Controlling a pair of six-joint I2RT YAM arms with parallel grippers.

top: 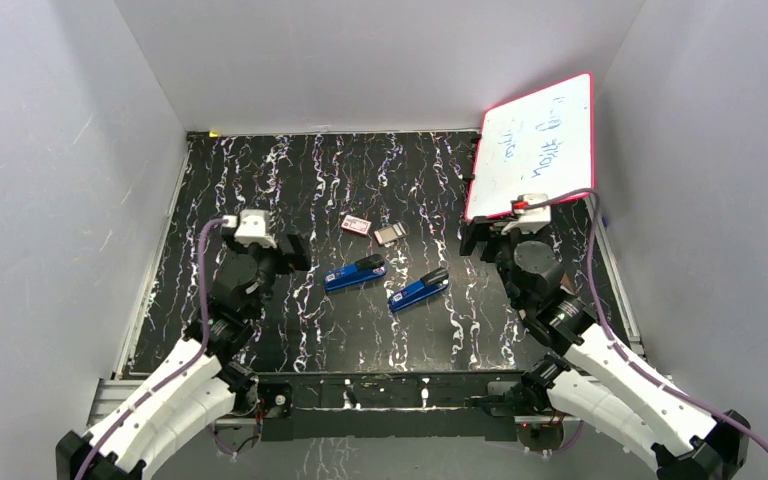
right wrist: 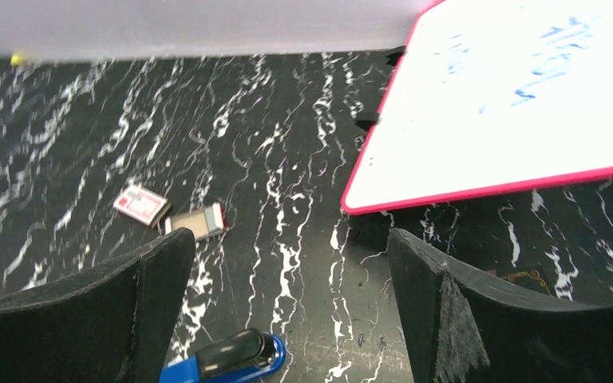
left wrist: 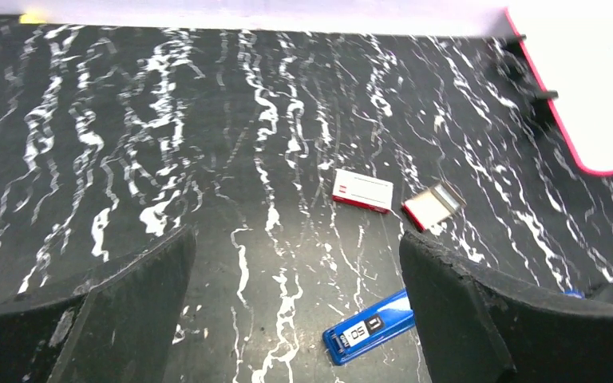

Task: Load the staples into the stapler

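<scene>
Staples (top: 390, 235): found mid-table toward the far edge, just beyond left stapler (top: 355, 272) and right stapler (top: 419, 289), each slanted near-left to far-right; flanked by left gripper (top: 295, 250) and right gripper (top: 473, 239), both splayed and empty, judged about equally near.

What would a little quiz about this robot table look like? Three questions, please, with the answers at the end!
1. How many blue staplers lie on the table?
2. True or false: the left gripper is holding a stapler.
3. Where does the whiteboard with the red rim stand? A) far left corner B) far right corner C) near edge, in the middle

Key
1. Two.
2. False. Its jaws are open with nothing between them. The right gripper is open and empty too.
3. B.
</scene>
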